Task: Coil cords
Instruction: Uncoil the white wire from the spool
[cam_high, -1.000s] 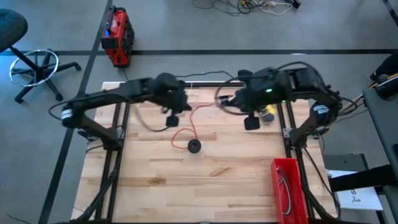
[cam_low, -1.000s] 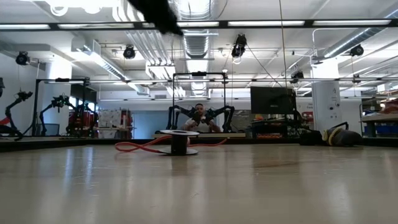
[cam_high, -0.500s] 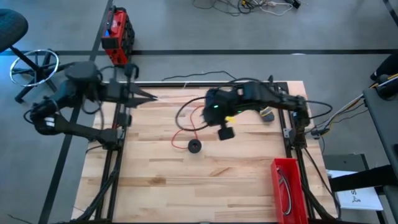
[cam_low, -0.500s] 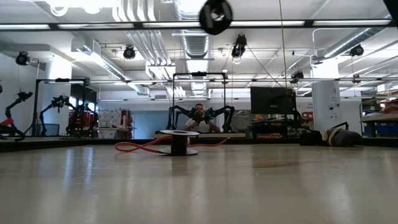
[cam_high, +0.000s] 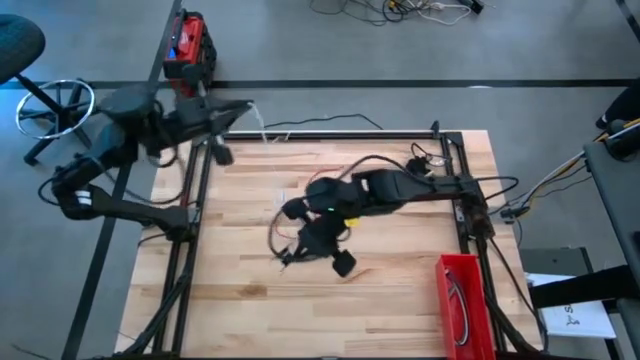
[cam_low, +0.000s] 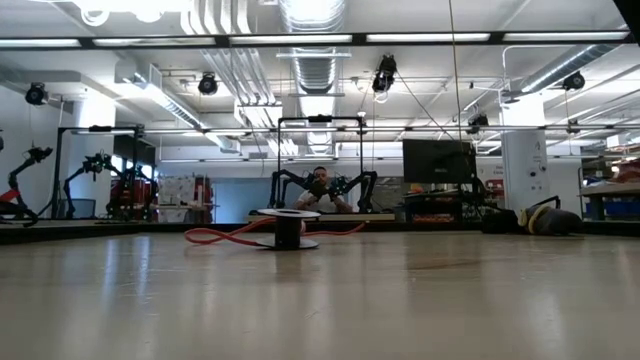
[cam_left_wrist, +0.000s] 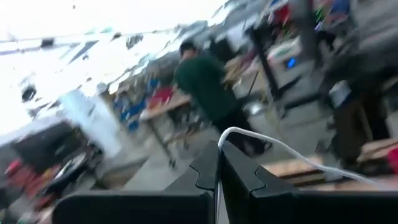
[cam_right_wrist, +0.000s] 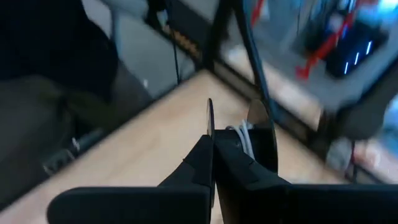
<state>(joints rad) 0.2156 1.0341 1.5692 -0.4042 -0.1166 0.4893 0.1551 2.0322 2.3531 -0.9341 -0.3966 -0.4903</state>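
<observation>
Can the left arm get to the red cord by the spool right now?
Probably not. The left gripper sits beyond the table's far left corner, shut on the white cord, and the right arm lies over the red cord.

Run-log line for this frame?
left gripper: shut on thin white cord, beyond table far edge | right gripper: shut, at black spool | red cord: loose by spool

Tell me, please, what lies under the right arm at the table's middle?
The low view shows a black spool standing amid red cord loops. From above, the right arm covers the spool; only a bit of red cord shows.
</observation>
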